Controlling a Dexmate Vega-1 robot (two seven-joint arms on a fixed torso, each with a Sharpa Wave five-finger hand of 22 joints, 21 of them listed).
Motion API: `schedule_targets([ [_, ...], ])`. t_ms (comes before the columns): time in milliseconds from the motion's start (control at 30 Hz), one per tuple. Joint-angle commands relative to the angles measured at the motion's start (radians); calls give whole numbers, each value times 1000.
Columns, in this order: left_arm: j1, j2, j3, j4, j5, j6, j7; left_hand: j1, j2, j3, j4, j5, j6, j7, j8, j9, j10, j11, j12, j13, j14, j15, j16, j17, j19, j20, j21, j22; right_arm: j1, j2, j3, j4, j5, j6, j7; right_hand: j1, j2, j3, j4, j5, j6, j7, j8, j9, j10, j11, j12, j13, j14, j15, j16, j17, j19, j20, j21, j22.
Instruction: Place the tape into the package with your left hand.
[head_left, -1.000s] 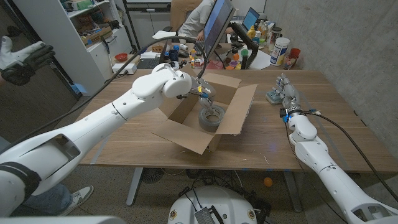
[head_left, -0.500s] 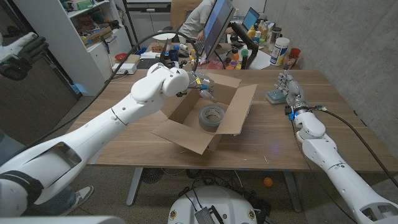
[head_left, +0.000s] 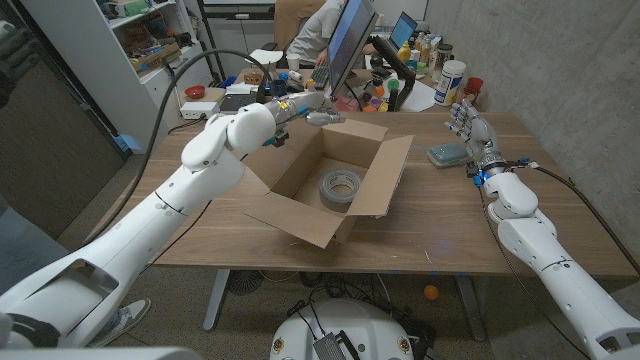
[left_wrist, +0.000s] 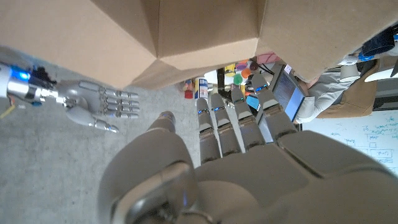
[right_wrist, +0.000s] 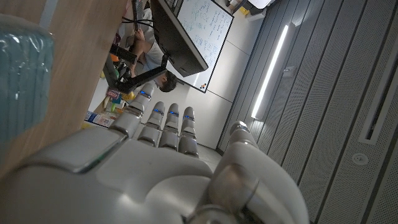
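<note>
The roll of grey tape (head_left: 341, 187) is seen lying flat on the bottom of the open cardboard box (head_left: 300, 215), which sits in the middle of the wooden table (head_left: 500, 235). The left arm is stretched out over the table, and the left hand (head_left: 312, 108) is held up above the far edge of the box. Its fingers (left_wrist: 239, 127) are kept straight and a little apart, and nothing is held in them. The right hand (head_left: 468, 125) is held up near the far right of the table, fingers straight and apart, with nothing in it. A teal sponge (head_left: 447, 153) is seen just beside it.
</note>
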Motion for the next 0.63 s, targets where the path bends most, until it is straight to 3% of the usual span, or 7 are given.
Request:
schedule_targets([
  [33, 80, -13, -238, 229, -584, -394, 230, -26, -5, 8, -7, 1, -48, 8, 0, 1, -55, 16, 1, -12, -74, 6, -1, -5, -94, 14, -32, 4, -42, -2, -28, -151, -137, 4, -164, -8, -3, 4, -2, 4, 4, 0, 0, 3, 7, 4, 1, 3, 4, 6, -1, 3, 0, 3, 6, 3],
  [133, 92, -31, -255, 290, -724, -516, 230, -43, -8, 4, -7, -2, -80, 13, -3, 0, -83, 12, 1, -20, -106, 6, 0, -9, -134, 20, -41, 1, -53, -1, -42, -177, -151, -10, -194, -7, -4, 4, -3, 4, 4, -3, 0, 3, 7, 4, 1, 3, 3, 6, -1, 3, -1, 3, 5, 3],
  [233, 109, -22, -259, 308, -807, -582, 228, -55, -12, 1, -5, -5, -103, 11, -4, -1, -101, 11, 2, -26, -120, 9, 2, -12, -145, 21, -41, -1, -66, 0, -52, -191, -163, -13, -217, -8, -5, 4, -3, 4, 0, -18, -1, 3, 7, 3, 1, 3, 0, 6, -2, 3, -6, 3, 4, 3],
  [400, 144, 26, -257, 296, -807, -640, 272, -71, -16, -4, -4, -7, -124, 7, -2, -2, -136, 13, 0, -33, -146, 13, 2, -15, -175, 21, -46, -3, -77, 4, -65, -195, -171, -6, -245, -8, -6, 3, -4, 3, 3, -28, 0, 3, 3, -1, -1, 3, -8, 6, -5, 2, -14, 4, 2, 3],
  [433, 151, 32, -257, 296, -812, -651, 279, -74, -17, -5, -4, -7, -125, 5, 0, -3, -138, 14, 1, -35, -154, 15, 1, -16, -181, 21, -46, -3, -76, 3, -68, -193, -172, -3, -245, -8, -6, 4, -4, 3, 2, -37, -1, 3, 0, -11, -1, 3, -10, 8, -5, 2, -18, 6, 1, 3],
  [633, 181, 68, -257, 294, -843, -694, 298, -85, -22, -8, -4, -8, -135, 6, 1, -3, -158, 19, 1, -40, -173, 20, 2, -18, -202, 21, -49, -5, -55, 10, -91, -177, -185, 17, -257, -9, -6, 4, -4, 3, 3, -36, 0, 3, 2, -5, 0, 3, -11, 17, -5, 2, -19, 9, 2, 3],
])
